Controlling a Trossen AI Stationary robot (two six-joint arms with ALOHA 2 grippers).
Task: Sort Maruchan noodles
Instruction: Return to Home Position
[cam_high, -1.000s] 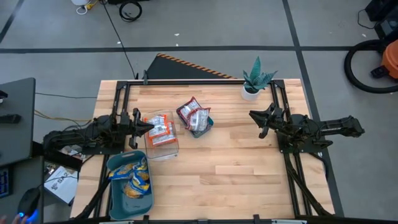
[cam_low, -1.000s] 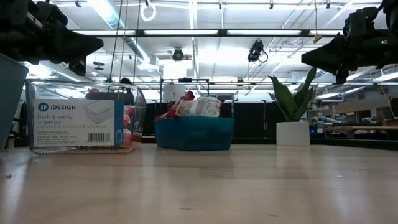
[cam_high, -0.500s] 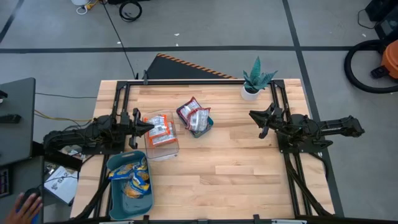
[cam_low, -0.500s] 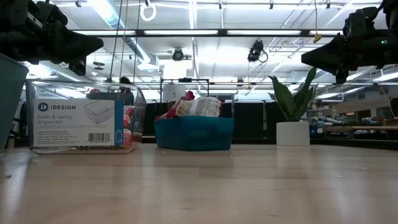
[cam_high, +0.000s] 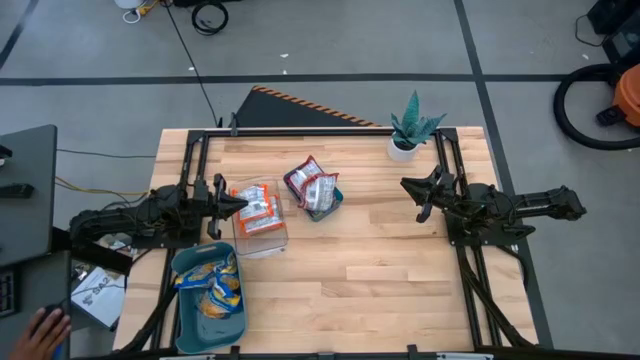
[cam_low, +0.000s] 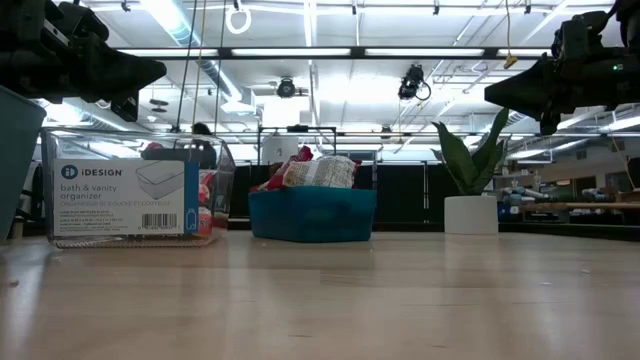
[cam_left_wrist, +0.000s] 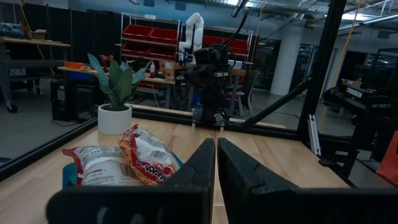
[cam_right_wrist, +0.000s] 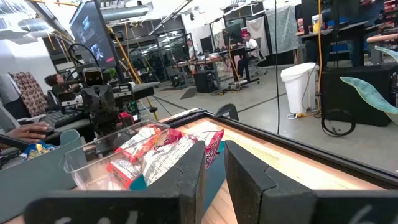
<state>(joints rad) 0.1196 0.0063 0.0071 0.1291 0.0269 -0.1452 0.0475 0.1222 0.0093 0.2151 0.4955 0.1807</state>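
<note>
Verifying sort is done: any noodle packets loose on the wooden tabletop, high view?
No, every visible crinkly packet sits inside the clear plastic bin, small blue bin or teal tray.

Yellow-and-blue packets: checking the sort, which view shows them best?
The high view: the yellow-and-blue packets lie uncovered in the teal bin. The low view shows only that bin's wall; the right wrist view, a yellow sliver; the left wrist view, nothing.

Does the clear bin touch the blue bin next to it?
Apart. The low view shows a gap between the clear bin and the blue bin.
</note>
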